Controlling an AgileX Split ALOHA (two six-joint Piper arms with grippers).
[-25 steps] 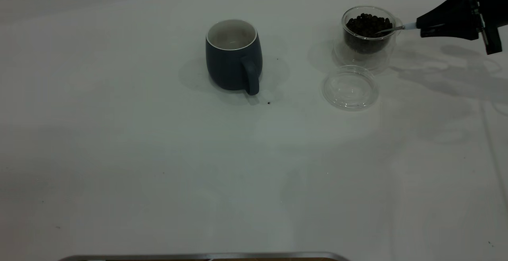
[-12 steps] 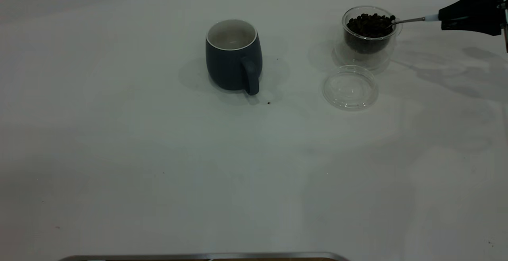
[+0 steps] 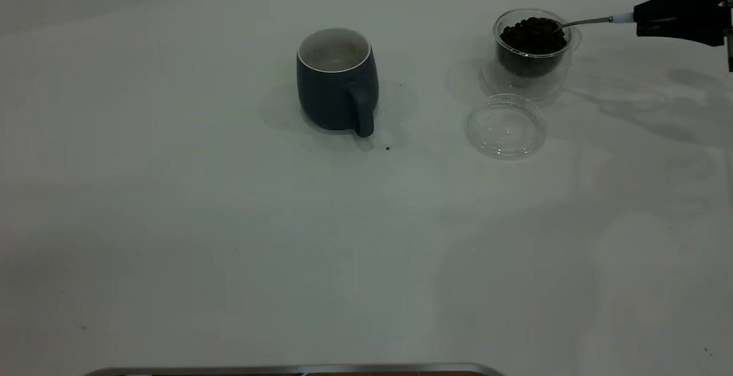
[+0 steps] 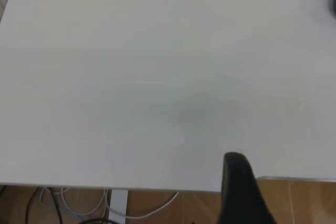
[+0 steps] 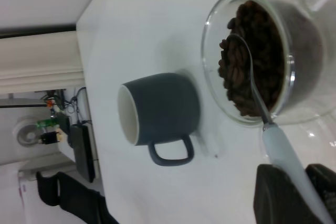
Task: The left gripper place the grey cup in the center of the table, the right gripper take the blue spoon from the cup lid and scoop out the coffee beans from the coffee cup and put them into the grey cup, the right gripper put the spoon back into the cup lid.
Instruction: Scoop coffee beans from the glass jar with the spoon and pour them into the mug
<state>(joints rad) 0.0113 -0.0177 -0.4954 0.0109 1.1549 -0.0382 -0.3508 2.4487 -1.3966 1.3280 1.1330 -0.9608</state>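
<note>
White table [image 3: 229, 221]: coffee beans [image 3: 532, 34] in coffee cup [image 3: 529, 78].

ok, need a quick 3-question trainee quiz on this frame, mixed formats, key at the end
1. True or false: the cup lid has the blue spoon lying on it.
2. Multiple choice: the spoon's bowl is A) over the grey cup, B) at the coffee beans in the coffee cup, C) flat on the table.
3. Fill in: the right gripper grips the spoon by its ____.

Key: 1 false, the lid is bare; 2 B; 3 handle. The left gripper is parked at the table's edge, away from the cups.
</note>
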